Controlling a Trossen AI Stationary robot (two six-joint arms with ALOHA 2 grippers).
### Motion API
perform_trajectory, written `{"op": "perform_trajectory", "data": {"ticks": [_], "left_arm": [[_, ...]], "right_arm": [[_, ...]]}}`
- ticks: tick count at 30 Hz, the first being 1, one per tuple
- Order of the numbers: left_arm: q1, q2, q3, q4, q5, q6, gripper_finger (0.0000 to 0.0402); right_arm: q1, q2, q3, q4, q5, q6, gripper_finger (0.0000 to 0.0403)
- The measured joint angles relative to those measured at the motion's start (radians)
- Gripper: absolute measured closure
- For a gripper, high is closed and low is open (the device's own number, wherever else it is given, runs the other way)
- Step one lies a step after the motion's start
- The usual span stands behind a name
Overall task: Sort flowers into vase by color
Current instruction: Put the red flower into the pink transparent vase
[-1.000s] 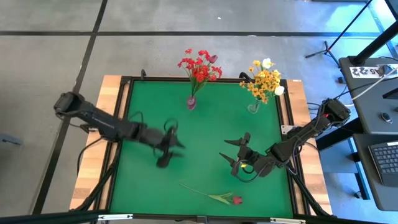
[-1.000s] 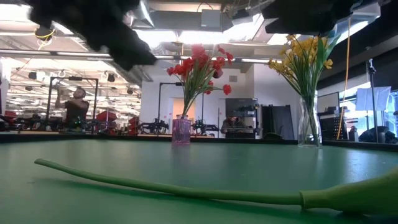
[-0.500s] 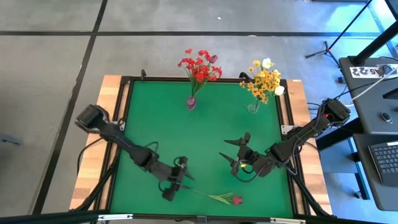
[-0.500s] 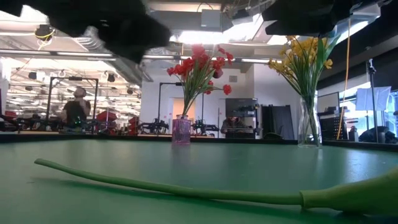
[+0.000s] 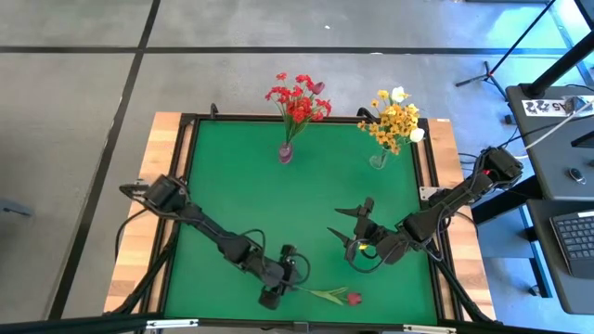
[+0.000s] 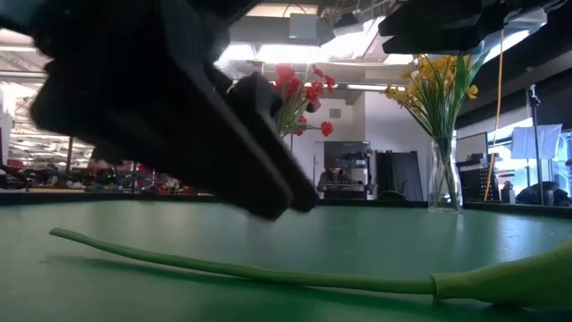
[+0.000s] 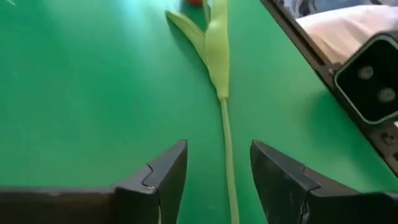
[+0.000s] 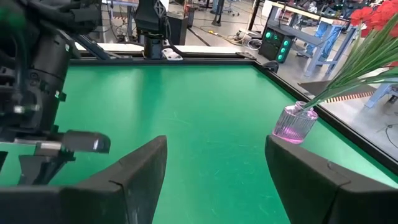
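Your left gripper's fingers [image 7: 168,180] are spread wide, straddling the green stem of the dark red bud flower [image 7: 221,81] lying on the counter [image 5: 241,195] near its front edge. Your right gripper [image 5: 353,227] waits mid-counter, fingers apart too, holding nothing.
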Motion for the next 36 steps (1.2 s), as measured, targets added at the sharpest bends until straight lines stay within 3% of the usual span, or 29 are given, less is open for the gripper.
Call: {"op": "perform_trajectory", "data": {"ticks": [8, 17, 21, 29, 36], "left_arm": [[-0.022, 0.007, 0.001, -0.109, 0.016, -0.048, 0.023], [-0.011, 0.0, 0.008, -0.242, -0.04, -0.143, 0.0237], [0.002, -0.001, 0.008, -0.262, -0.04, -0.146, 0.027], [0.023, 0.001, 0.005, -0.275, -0.041, -0.154, 0.0388], [0.031, -0.017, 0.003, -0.3, -0.08, -0.153, 0.0399]], "right_arm": [[0.0, 0.0, 0.0, 0.009, 0.002, 0.025, 0.0133], [0.0, 0.0, 0.0, 0.009, 0.026, 0.028, 0.0133], [0.0, 0.0, 0.0, 0.008, 0.026, 0.027, 0.0133], [0.0, 0.0, 0.0, 0.008, 0.026, 0.027, 0.0133], [0.0, 0.0, 0.0, 0.008, 0.026, 0.027, 0.0133]]}}
